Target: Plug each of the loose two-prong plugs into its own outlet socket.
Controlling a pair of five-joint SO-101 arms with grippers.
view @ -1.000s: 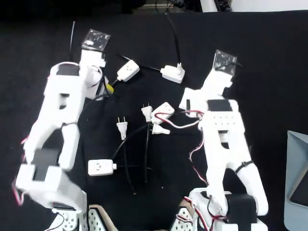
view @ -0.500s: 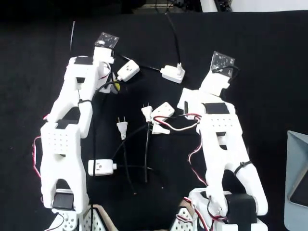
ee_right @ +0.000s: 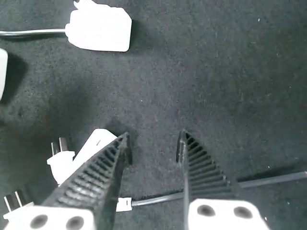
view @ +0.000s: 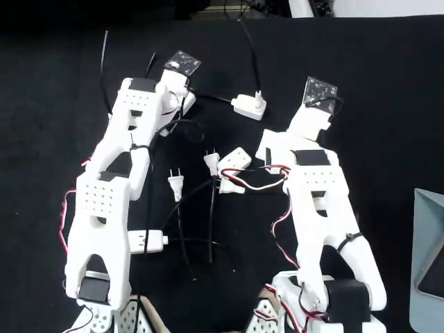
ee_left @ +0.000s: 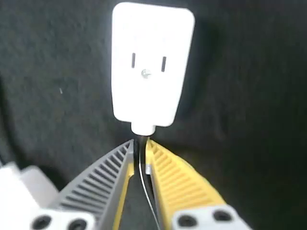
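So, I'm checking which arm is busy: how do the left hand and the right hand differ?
The left hand is shut on the black cord just behind a white outlet socket; the right hand is open, holding nothing. The left hand has one grey and one yellow finger; the right hand's are both black. Both have ribbed fingers over the black cloth.

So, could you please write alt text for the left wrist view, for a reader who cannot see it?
A white outlet socket lies face up on black cloth, its two slots empty. The left arm's jaws, one grey and one yellow, are closed on the black cord right where it leaves the socket.
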